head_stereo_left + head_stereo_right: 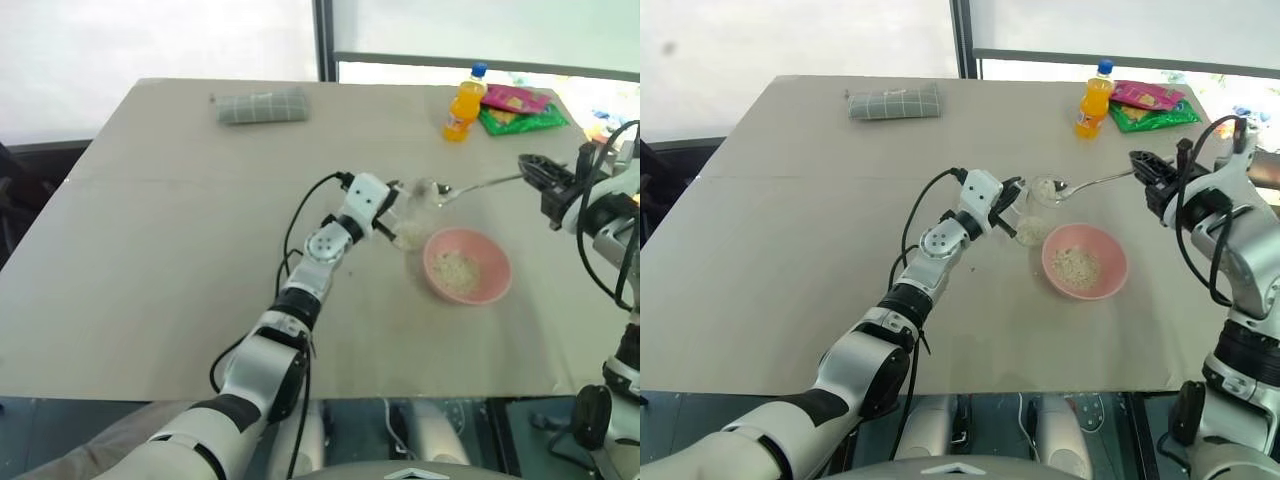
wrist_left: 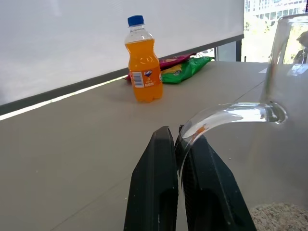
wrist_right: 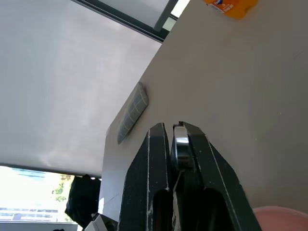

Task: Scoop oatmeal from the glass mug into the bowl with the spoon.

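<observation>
Left gripper (image 1: 1012,208): clamped on the handle of the glass mug (image 1: 1037,215), just left of the bowl (image 1: 1084,261). Oatmeal (image 1: 1075,266): in bowl and mug. Spoon (image 1: 1092,183): scoop above mug, handle pinched in right gripper (image 1: 1143,164), beyond the bowl's right.

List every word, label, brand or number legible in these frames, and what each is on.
"Fanta": on the label of the orange bottle, read in the left wrist view; the small print under it is too small to read.
Snack packets, pink and green, behind the bottle: printing too blurred to read.
Nothing else bears readable text.
</observation>
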